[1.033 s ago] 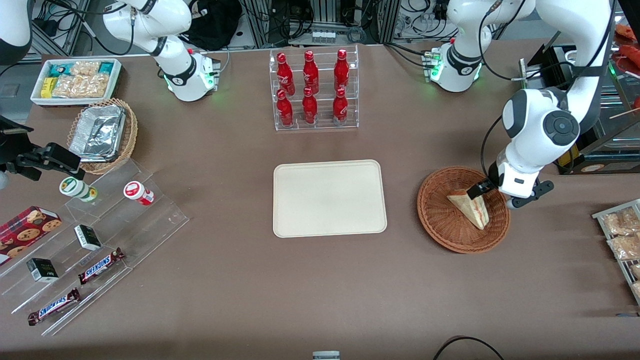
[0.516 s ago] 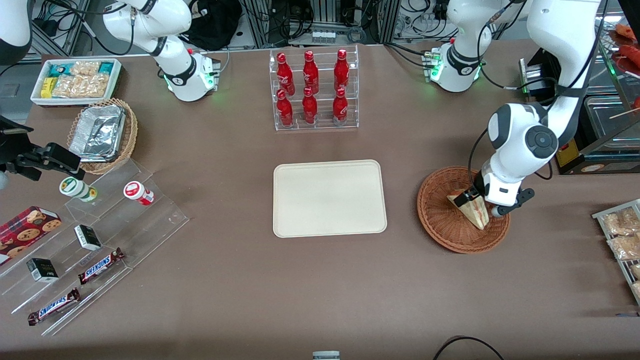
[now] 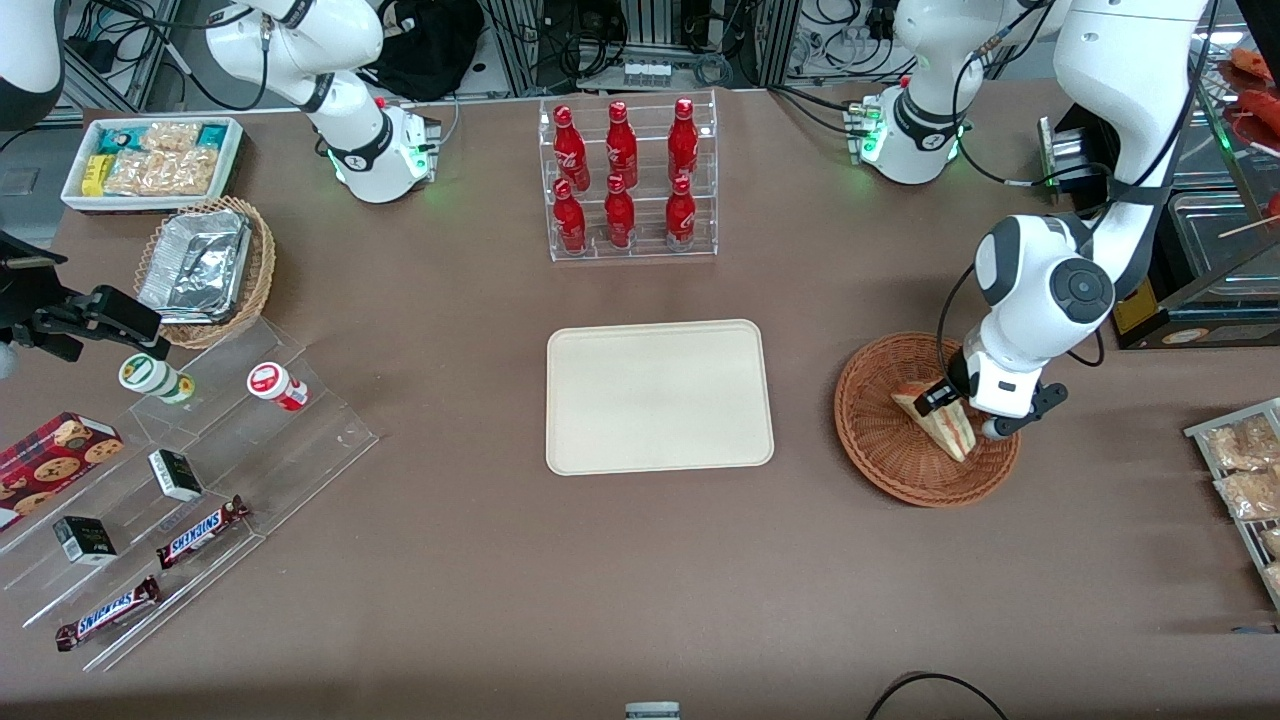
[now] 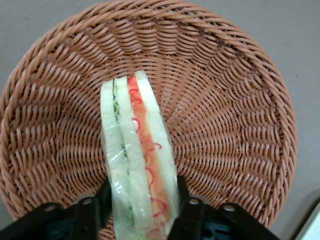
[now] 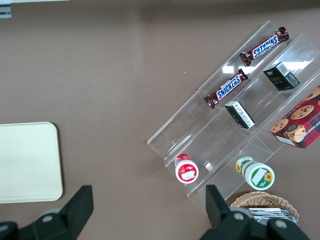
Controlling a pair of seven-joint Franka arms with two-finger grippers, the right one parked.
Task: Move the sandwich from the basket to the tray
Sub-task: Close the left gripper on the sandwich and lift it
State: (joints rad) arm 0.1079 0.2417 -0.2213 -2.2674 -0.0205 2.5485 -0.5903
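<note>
At right of the front view, inside the round reddish-brown wicker basket [image 3: 905,450], the pincer [image 3: 951,408] is straddling the clear-wrapped triangular sandwich [image 4: 137,160], fingers [image 4: 186,206] touching both sides.

Tray [image 5: 27,162]: left edge of frame, cut off.
Rack [image 5: 200,125]: clear, stepped, right half.
Snickers [image 5: 264,45]: two bars, upper right, on rack.
Cookie box [image 5: 300,125]: right edge.
Jars [image 5: 186,168]: two, lower right, on rack.
Tan basket [image 5: 262,202]: bottom right, foil inside.

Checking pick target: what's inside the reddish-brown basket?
Only the sandwich lies in the basket, with the gripper jaws flanking it. The weave under the sandwich is covered.
</note>
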